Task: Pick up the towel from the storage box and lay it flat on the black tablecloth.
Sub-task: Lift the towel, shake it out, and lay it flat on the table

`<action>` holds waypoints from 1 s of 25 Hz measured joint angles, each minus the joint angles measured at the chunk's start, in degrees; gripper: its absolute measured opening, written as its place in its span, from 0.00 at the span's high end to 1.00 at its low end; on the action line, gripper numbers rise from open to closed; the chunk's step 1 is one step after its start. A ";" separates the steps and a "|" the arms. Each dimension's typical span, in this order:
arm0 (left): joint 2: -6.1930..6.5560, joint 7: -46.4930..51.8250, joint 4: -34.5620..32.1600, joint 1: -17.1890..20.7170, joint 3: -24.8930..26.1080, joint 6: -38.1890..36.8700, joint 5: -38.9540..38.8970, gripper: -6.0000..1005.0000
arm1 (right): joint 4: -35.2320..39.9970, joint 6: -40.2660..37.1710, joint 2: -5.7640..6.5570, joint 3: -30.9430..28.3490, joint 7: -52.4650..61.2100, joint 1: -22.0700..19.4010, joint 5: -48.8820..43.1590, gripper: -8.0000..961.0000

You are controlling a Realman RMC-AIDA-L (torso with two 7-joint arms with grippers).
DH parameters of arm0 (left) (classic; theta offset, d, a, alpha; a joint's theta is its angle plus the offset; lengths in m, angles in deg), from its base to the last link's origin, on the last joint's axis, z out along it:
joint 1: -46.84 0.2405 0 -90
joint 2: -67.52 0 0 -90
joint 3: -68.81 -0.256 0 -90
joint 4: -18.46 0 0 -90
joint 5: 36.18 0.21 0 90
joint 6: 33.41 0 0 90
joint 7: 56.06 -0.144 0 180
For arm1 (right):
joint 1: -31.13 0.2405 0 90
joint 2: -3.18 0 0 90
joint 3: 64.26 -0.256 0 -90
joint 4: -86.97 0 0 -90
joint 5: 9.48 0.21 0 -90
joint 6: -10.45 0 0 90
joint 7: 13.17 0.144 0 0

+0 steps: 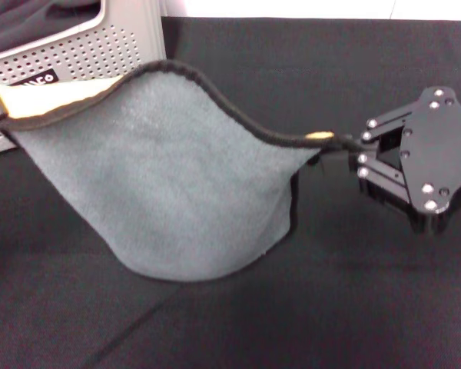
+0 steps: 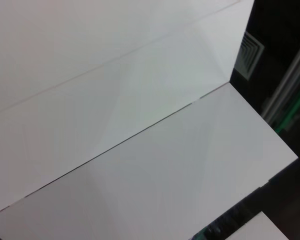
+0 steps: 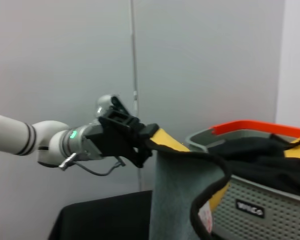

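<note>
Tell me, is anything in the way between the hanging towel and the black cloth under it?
Nothing visible. The towel hangs stretched between the left gripper and the right gripper, its bottom edge already low over the bare black tablecloth. The storage box stands behind.

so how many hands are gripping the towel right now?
2. The right hand pinches one corner of the towel; the left hand clamps the opposite corner, by the storage box.
</note>
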 joint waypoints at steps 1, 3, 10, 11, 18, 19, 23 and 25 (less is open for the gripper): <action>0.02 0.06 0.00 0.42 -0.03 -0.02 -0.01 0.97 | 0.54 0.84 -0.01 -0.05 0.62 -0.03 0.00 0.98; 0.09 0.10 0.00 1.23 -0.13 -0.05 0.02 0.97 | 0.96 2.02 -0.02 -0.24 1.49 -0.03 0.01 0.98; 0.26 -0.38 0.01 1.99 -3.07 -0.12 3.16 0.97 | 1.28 6.84 -0.03 -1.50 3.61 -0.28 0.07 0.98; 0.42 -0.59 0.01 1.91 -4.33 -0.15 3.62 0.97 | 1.28 7.50 -0.03 -1.57 3.73 -0.37 0.10 0.98; 1.67 -0.59 -0.78 2.31 -8.11 -0.19 4.50 0.97 | 1.81 12.67 -0.01 -3.56 6.07 -0.56 2.94 0.98; 1.88 -0.38 -1.51 2.75 -8.20 -0.21 4.50 0.97 | 2.05 13.03 0.00 -4.10 6.66 -0.63 3.53 0.98; 2.16 0.43 -3.48 4.05 -8.31 -0.27 4.45 0.97 | 2.85 14.26 0.04 -5.40 8.58 -1.45 6.00 0.98; 2.19 1.15 -5.54 5.74 -8.53 -0.35 4.12 0.97 | 2.89 14.83 0.07 -5.54 9.45 -1.88 7.16 0.98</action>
